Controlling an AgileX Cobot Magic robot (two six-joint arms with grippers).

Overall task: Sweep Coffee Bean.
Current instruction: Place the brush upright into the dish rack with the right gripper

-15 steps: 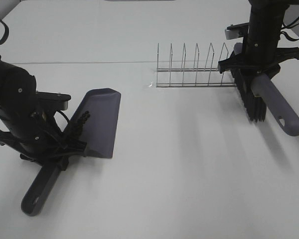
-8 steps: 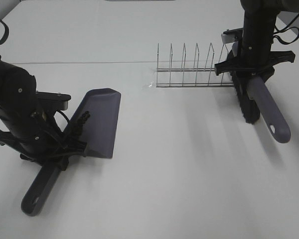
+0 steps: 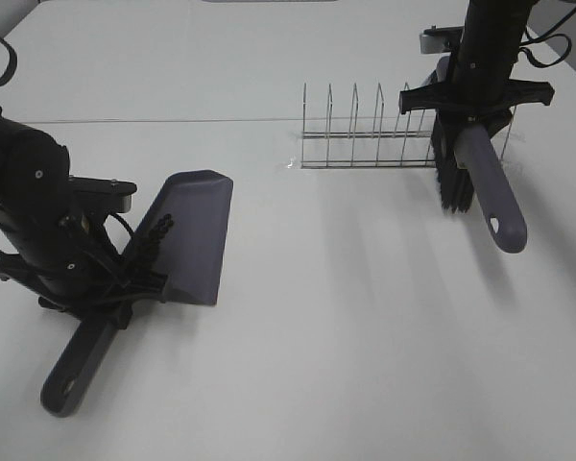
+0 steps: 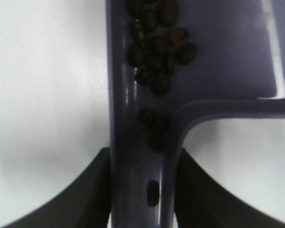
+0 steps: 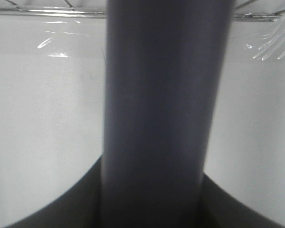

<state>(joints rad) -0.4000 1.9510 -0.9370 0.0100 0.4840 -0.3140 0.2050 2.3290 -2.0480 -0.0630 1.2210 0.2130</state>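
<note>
The coffee beans (image 3: 156, 233) lie in a small dark cluster inside the grey-purple dustpan (image 3: 197, 230), near its handle end. In the left wrist view the beans (image 4: 156, 52) spread along the pan (image 4: 228, 52) and down its handle. My left gripper (image 3: 101, 293) is shut on the dustpan handle (image 3: 77, 370) at the left of the table. My right gripper (image 3: 470, 101) is shut on the brush handle (image 3: 490, 197), with the black bristles (image 3: 454, 178) hanging just in front of the wire rack. The brush handle (image 5: 164, 109) fills the right wrist view.
A wire dish rack (image 3: 374, 130) stands at the back, right of centre, its right end close to the brush. The white table (image 3: 346, 317) stretches between the dustpan and the brush. The table's far edge lies behind the rack.
My right gripper has carried the brush left and back, closer to the right end of the rack. The left arm and dustpan have not moved.
</note>
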